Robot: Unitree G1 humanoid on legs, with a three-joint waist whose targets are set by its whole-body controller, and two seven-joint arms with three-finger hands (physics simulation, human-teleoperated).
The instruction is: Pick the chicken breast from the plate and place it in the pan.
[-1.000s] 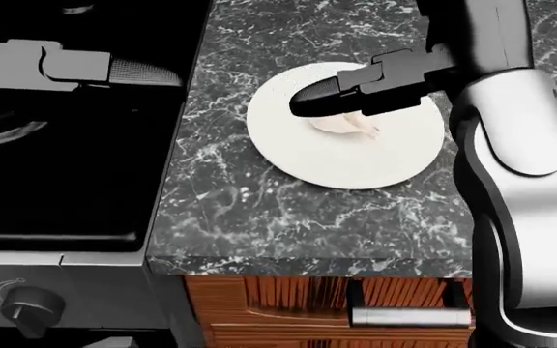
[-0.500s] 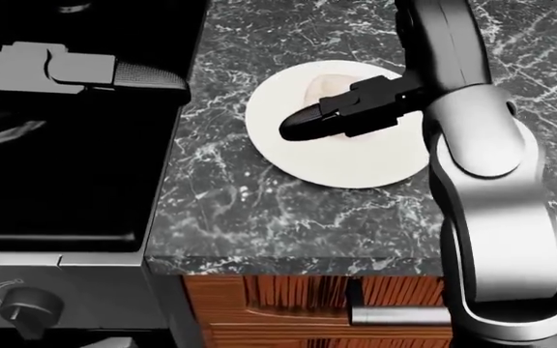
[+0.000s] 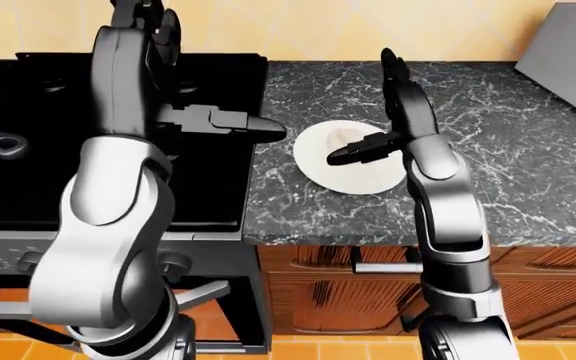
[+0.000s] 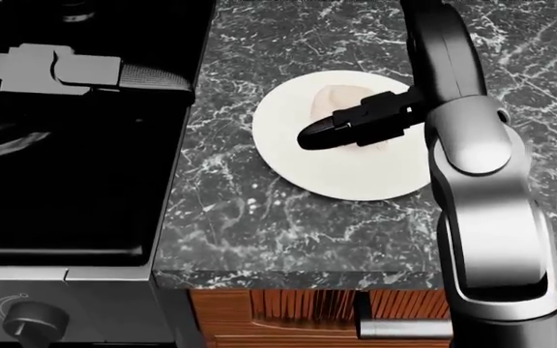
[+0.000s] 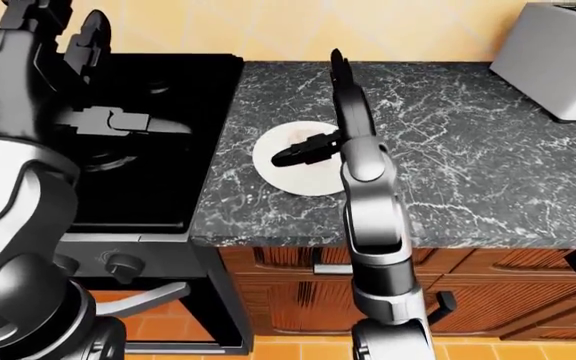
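**Right hand over the plated chicken**

Dark marbled bench [image 4: 259, 239] was seen carrying a white plate [image 4: 303, 170], the chicken breast [image 4: 335, 100] lying on it. The right hand [image 4: 341, 129] was held just above the meat; its grip could not be told. The left hand [image 4: 114, 72] was extended over the black stove [image 4: 76, 188], fingers straight.

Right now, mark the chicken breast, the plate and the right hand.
chicken breast [image 4: 335, 98], head view, bare top left part.
plate [image 4: 303, 163], head view, bare lower left surface.
right hand [image 4: 319, 136], head view, dark fingertips over the plate.
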